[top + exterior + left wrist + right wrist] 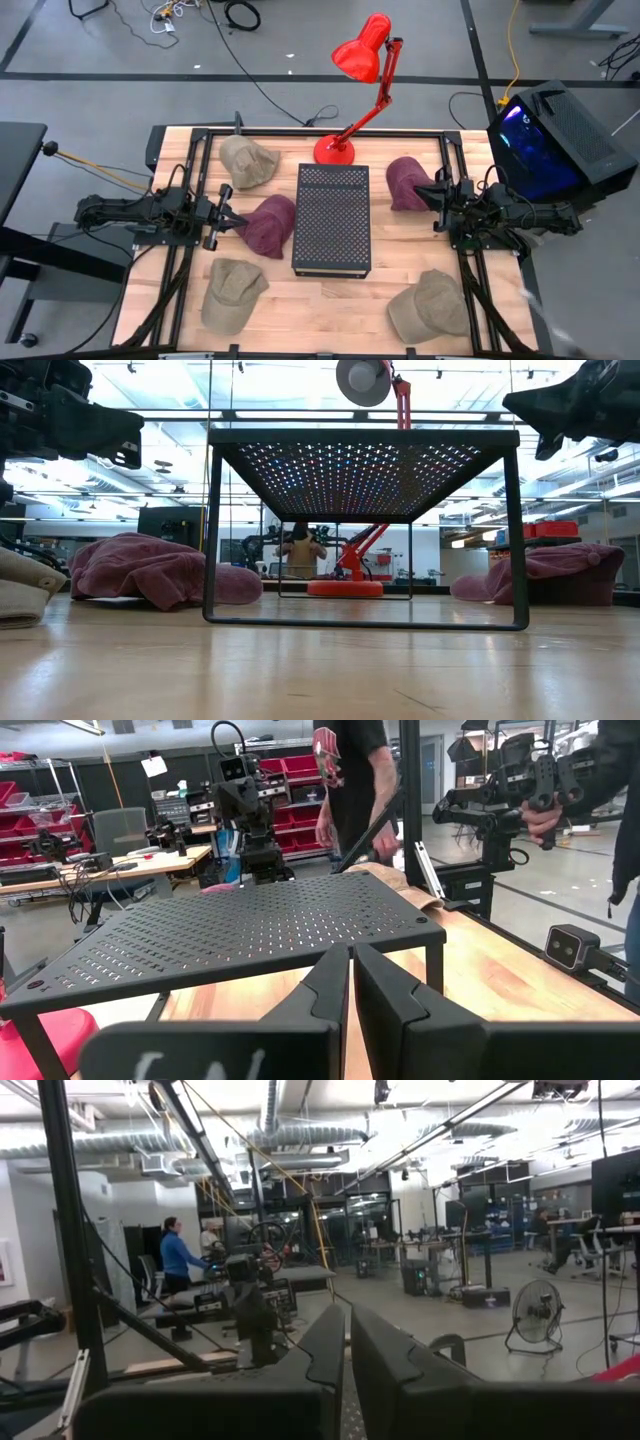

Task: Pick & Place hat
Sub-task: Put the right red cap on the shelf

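Hats are scattered all round the black perforated rack (332, 220) that stands in the middle of the wooden table (400, 290), and none of them is in either gripper. Farthest out on the rack's left side, the left gripper (232, 216) hangs above the table with its two fingers pinched together on nothing, pointing in toward the rack; from its own wrist camera the fingers (330, 982) show pressed almost flat against each other with the rack's top spread out just ahead. Right at its fingertips, between that gripper and the rack, lies a maroon hat (268, 225), crumpled on the boards; seen from table height it is a soft heap (150, 570) left of the rack's legs. Behind it, off the rack's far left corner, sits a tan hat (246, 160), and off the near left corner lies another tan hat (232, 293). A red desk lamp (362, 60) has its base just behind the rack's far edge, and its arm leans up and away from the rack. Right of the rack, close to its far right corner, a second maroon hat (408, 183) lies beside the right gripper (443, 190), whose fingers are likewise clamped shut and empty. A third tan hat (430, 305) rests off the rack's near right corner. Beyond the table's right edge stands a dark computer case (560, 140) glowing blue.
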Tool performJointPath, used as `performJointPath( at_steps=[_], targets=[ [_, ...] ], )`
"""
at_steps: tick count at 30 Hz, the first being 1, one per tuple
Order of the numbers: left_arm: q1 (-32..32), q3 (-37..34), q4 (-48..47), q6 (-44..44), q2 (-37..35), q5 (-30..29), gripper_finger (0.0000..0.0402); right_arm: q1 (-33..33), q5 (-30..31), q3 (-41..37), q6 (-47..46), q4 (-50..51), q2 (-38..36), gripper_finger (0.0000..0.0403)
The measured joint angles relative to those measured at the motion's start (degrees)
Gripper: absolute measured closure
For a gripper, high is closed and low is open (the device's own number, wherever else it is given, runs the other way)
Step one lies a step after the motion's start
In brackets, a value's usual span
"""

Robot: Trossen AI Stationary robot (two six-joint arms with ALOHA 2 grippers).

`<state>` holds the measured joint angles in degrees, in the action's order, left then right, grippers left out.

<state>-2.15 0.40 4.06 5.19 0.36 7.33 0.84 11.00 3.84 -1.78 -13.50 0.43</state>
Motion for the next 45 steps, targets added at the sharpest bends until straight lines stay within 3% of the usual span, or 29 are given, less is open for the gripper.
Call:
performJointPath(
  at_steps=[31, 45],
  targets=[
    [-0.01, -0.01, -0.01, 0.00, 0.00, 0.00, 0.0376, -0.01, -0.12, 0.02, -0.38, 1.09, -0.02, 0.0376],
    [0.00, 0.00, -0.01, 0.00, 0.00, 0.00, 0.0376, -0.02, -3.06, 0.02, -2.27, 2.95, 0.00, 0.0376]
  ],
)
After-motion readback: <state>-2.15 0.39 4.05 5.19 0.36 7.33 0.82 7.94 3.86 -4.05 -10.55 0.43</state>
